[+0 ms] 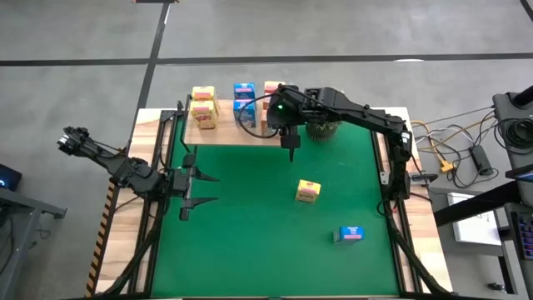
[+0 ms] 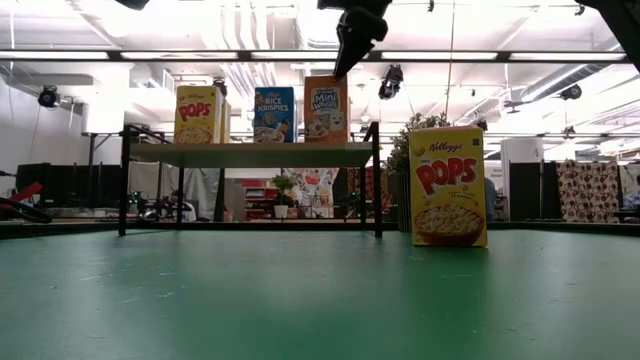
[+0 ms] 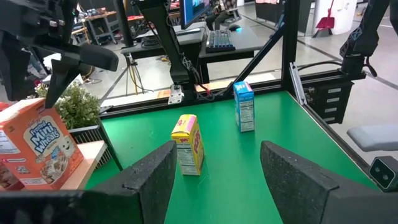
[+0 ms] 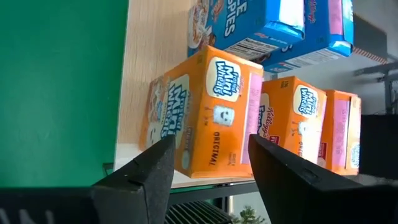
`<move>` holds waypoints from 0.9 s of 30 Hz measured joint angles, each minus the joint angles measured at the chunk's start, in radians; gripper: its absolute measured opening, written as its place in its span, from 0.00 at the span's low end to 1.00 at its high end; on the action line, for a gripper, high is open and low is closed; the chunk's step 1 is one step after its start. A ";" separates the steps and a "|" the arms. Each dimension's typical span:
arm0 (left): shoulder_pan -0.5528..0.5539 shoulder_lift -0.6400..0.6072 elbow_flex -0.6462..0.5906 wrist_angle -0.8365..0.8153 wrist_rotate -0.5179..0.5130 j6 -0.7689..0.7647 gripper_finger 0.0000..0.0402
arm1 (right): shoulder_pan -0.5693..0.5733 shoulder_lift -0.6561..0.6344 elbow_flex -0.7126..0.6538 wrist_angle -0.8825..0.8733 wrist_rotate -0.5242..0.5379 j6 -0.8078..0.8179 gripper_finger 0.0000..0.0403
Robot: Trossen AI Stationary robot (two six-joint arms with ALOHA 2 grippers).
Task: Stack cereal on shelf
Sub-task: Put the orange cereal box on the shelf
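Now yellow box upright on mat; right hand open, empty

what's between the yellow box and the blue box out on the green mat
Nothing. In the high view, only bare green mat separates the yellow box from the blue box.

The high view looks straight down on the whole green tabletop. The low view sits at tabletop height, facing level toward the shelf and the room behind. The left wrist view looks across the tabletop from farther off. The right wrist view is close on the orange boxes. All four views share the shelf area.
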 joint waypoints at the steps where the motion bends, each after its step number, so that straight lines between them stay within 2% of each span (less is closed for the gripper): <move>1: 0.000 0.000 0.000 0.000 0.000 0.000 0.54 | 0.000 0.000 0.003 0.000 0.000 0.016 0.48; 5: 0.000 0.000 0.000 -0.001 0.000 0.011 0.54 | 0.012 -0.001 0.024 0.021 0.000 0.078 0.48; 10: 0.000 0.000 0.000 -0.010 -0.003 0.049 0.54 | 0.027 0.001 0.030 0.135 -0.002 0.206 0.42; 22: 0.000 0.000 -0.005 -0.052 -0.017 0.054 0.54 | 0.028 0.072 0.031 0.258 0.000 0.283 0.06; 27: 0.000 0.001 -0.006 -0.063 -0.017 0.056 0.54 | 0.028 0.085 0.031 0.248 0.000 0.291 0.03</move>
